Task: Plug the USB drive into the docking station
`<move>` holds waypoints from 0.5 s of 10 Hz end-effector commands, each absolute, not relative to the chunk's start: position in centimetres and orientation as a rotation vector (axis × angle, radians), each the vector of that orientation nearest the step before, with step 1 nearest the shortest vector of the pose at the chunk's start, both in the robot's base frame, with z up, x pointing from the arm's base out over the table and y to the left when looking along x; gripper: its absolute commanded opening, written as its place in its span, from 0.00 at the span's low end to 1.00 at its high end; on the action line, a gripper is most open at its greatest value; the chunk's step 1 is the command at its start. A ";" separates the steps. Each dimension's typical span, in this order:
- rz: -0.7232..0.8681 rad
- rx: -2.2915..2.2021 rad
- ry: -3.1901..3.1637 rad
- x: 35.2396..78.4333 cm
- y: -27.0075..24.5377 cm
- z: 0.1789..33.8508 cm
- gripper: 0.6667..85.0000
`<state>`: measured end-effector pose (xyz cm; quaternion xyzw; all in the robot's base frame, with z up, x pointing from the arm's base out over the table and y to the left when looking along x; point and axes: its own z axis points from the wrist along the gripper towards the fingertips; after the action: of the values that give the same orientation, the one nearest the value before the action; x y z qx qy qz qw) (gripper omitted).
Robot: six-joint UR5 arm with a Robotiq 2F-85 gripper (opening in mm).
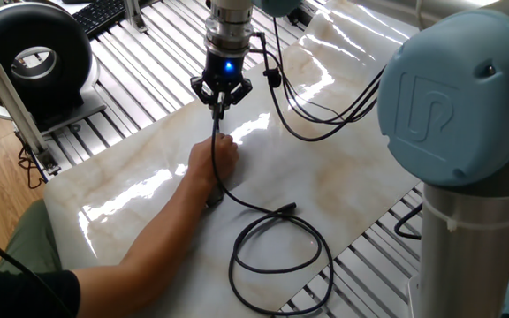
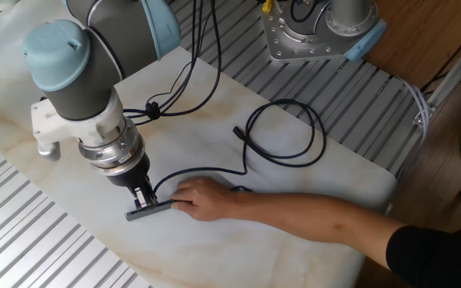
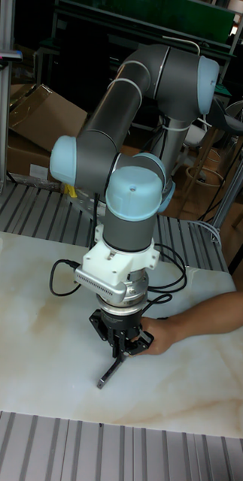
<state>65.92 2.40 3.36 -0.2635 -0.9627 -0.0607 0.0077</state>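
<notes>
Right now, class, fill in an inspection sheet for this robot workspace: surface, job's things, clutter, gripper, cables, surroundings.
Surface: pale marble-look tabletop, glossy, on slatted metal.
Job's things: docking station flat on the table, steadied by a person's hand; USB drive pinched above it.
Clutter: nothing seen.
Gripper: gripper shut on the USB drive, pointing down.
Cables: long black cable looping across the table; arm's own cables hanging.
Surroundings: black ring-shaped device, cardboard boxes.
</notes>
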 end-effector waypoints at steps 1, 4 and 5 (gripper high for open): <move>-0.278 -0.791 -2.991 65.7 1.9 4.5 0.01; -0.221 -0.797 -3.056 66.6 2.3 1.3 0.01; -0.210 -0.773 -3.046 66.1 1.6 1.9 0.01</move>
<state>66.01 1.85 2.45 -0.2498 -0.9660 -0.0664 0.0017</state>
